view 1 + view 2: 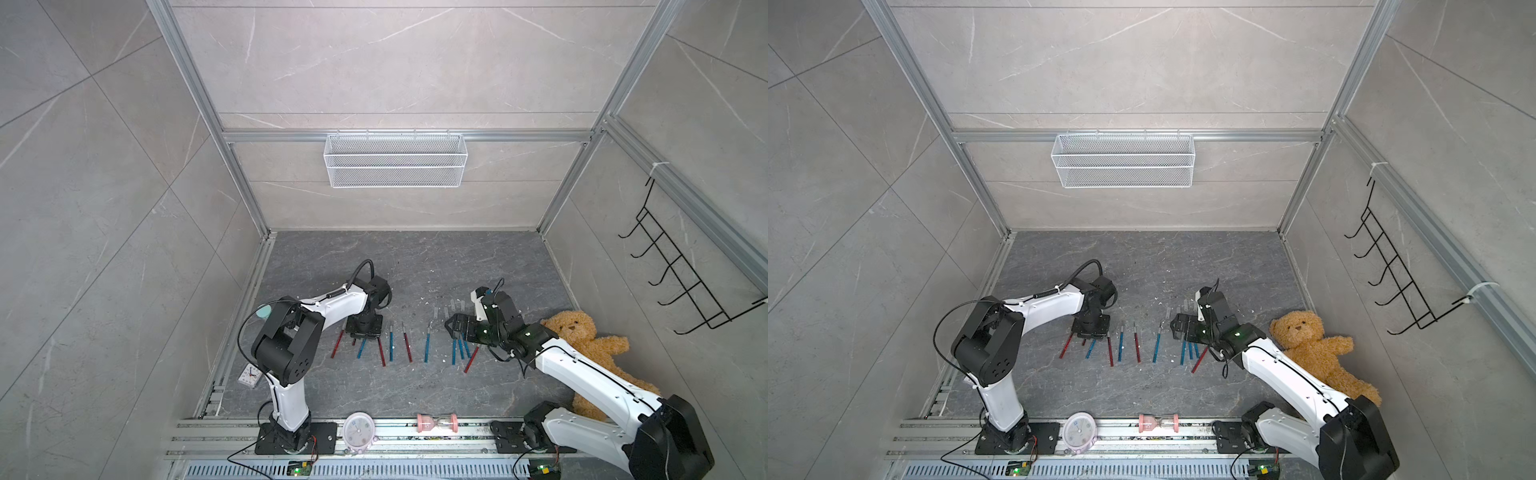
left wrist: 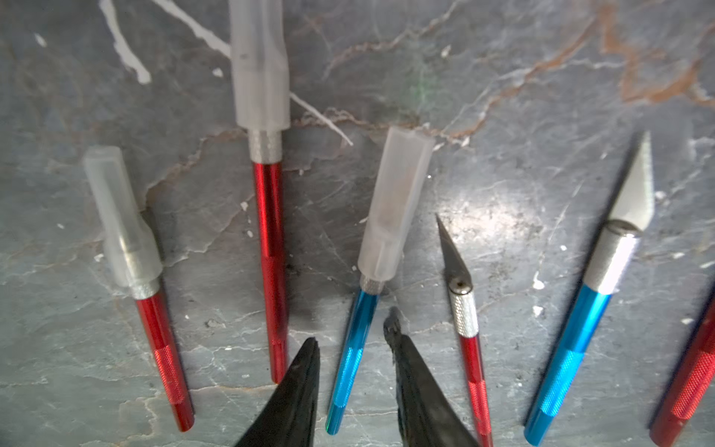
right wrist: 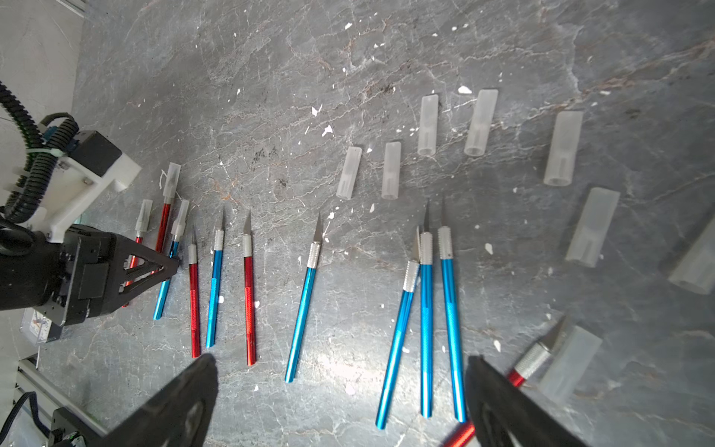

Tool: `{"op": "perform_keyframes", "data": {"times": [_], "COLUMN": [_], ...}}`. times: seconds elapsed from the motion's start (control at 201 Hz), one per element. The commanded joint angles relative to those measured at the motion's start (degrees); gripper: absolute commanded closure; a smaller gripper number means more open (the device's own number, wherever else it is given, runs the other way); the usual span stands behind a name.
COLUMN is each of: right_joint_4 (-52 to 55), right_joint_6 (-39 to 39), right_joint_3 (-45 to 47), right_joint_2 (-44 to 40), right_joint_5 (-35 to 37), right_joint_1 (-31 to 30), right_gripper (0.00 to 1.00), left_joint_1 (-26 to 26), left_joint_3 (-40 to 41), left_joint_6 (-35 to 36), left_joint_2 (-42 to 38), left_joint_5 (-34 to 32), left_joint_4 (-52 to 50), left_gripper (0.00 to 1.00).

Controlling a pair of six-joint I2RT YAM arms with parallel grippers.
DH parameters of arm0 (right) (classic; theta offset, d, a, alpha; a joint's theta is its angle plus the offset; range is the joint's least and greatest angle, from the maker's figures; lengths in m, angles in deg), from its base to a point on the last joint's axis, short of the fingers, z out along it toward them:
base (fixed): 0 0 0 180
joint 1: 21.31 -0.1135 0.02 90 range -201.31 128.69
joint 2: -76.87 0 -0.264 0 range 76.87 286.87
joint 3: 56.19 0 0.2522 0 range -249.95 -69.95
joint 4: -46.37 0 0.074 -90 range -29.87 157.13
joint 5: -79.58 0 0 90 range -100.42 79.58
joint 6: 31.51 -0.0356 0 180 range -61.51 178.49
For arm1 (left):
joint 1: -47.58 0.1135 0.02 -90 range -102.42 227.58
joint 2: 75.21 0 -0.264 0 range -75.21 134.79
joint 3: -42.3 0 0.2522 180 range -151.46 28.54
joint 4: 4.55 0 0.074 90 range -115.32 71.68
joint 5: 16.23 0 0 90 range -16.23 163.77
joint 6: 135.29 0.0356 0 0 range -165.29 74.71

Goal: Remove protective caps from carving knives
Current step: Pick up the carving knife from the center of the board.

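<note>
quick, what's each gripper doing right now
left gripper: part open, jaws either side of the capped blue knife, not gripping it
right gripper: wide open, holding nothing

1. L wrist view: capped red knife (image 2: 268, 216), cap tip cut off by pic edge.
2. R wrist view: loose cap (image 3: 696, 267) half out of frame.
3. Teddy bear (image 1: 571, 326) partly hidden behind R arm (image 1: 582, 370).

Bright, even light, white glare on the stone floor (image 3: 348, 371), wrist views soft at edges
</note>
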Motion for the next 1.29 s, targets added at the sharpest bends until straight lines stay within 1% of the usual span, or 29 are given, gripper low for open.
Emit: {"op": "perform_keyframes", "data": {"times": [0.0, 0.463, 0.528, 0.632, 0.791, 0.911, 1.13, 1.289], "right_joint_4": [-0.44, -0.01, 0.07, 0.63, 2.98, 2.71, -1.16, -4.69], "right_joint_6": [0.58, 0.58, 0.59, 0.79, 2.29, 2.95, 2.26, 0.67], "right_joint_3": [-1.2, -1.02, -1.03, -1.41, -3.44, -5.03, -6.21, -6.48], "right_joint_2": [0.63, 0.1, 0.02, -0.12, 0.32, 1.69, 4.64, 6.22], "right_joint_5": [-0.49, -0.55, -0.59, -0.51, -0.68, -2.23, -5.41, -8.02], "right_joint_1": [0.32, 0.58, 0.63, 0.63, 0.65, 0.54, 0.61, 0.56], "right_gripper": [0.0, 0.0, 0.0, 0.0, 0.02, 0.03, 0.06, 0.07], "left_joint_1": [-0.17, -0.11, -0.09, -0.12, -0.15, -0.19, -0.14, -0.18], "left_joint_3": [0.02, 1.19, 1.36, 1.32, 0.85, -0.08, -1.43, -1.43], "left_joint_6": [1.34, 1.08, 1.13, 0.96, 0.87, 0.6, 0.33, 0.27], "left_joint_2": [0.52, 2.81, 2.65, 2.13, -0.52, -3.44, -7.77, -11.07], "left_joint_5": [1.15, 1.51, 1.51, 1.29, 1.06, 1.73, 3.63, 7.18], "left_joint_4": [-0.06, 1.48, 1.64, 1.33, 0.36, -0.37, -0.68, 0.96], "left_gripper": [0.66, 0.74, 0.81, 0.84, 0.85, 0.85, 0.87, 0.87]}}
